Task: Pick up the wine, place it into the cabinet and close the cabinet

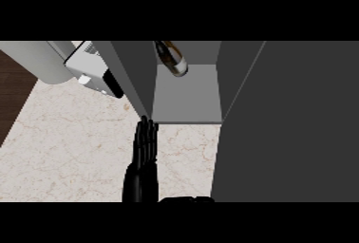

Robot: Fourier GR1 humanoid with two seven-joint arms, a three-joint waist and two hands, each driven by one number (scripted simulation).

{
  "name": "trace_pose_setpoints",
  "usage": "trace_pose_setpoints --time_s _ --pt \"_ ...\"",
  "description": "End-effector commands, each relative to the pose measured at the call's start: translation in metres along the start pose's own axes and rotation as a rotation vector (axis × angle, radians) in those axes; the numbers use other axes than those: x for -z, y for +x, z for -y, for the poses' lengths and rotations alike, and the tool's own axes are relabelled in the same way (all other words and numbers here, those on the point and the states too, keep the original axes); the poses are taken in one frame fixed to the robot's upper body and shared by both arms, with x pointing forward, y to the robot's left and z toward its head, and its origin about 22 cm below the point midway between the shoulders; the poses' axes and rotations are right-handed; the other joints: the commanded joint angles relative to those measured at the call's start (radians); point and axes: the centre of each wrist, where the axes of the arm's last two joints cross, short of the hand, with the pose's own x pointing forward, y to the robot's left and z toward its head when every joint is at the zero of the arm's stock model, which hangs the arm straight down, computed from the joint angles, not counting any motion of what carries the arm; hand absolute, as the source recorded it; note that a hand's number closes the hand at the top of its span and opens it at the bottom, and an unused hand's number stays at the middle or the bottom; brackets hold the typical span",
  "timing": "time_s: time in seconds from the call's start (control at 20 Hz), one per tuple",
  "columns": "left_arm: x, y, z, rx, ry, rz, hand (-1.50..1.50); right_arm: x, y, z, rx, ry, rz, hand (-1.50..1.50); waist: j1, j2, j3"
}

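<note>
Nearest, at the view's lower edge just right of the left forearm, a dark bit of the right hand [186, 200] shows; whether its fingers are apart or curled, I cannot tell. The left hand [144, 156] stretches away over the marble counter [70, 142], fingers straight and pressed together, holding nothing. Its fingertips [145, 121] lie at the near bottom edge of the cabinet's left panel, touching it or very nearly.

Just beyond the fingertips and to their right, the cabinet [186, 95] stands open, its pale shelf floor bare at the front. Farther back on that shelf, past the hand and slightly right, the wine bottle [172, 58] rests. To the hand's right, the big dark door [288, 123] stands swung out toward the viewer.

Beyond and left of the hand sits a white appliance [95, 69].

Placing looks done; closing remains. The next move likely calls for a hand to get behind the door and sweep it shut.
</note>
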Motion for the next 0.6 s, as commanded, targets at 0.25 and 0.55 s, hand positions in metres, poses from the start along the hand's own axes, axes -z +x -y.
trace_pose_setpoints --time_s 0.25,0.55 --pt "-0.008 0.035 -0.049 -0.008 -0.086 0.01 -1.5 -0.015 -0.003 -0.003 0.074 0.166 -0.038 1.5 -0.003 0.001 0.0" --pt "-0.028 0.044 -0.071 -0.036 -0.152 -0.006 -1.5 -0.025 0.012 -0.008 0.017 0.213 -0.027 1.5 -0.004 0.001 -0.001"
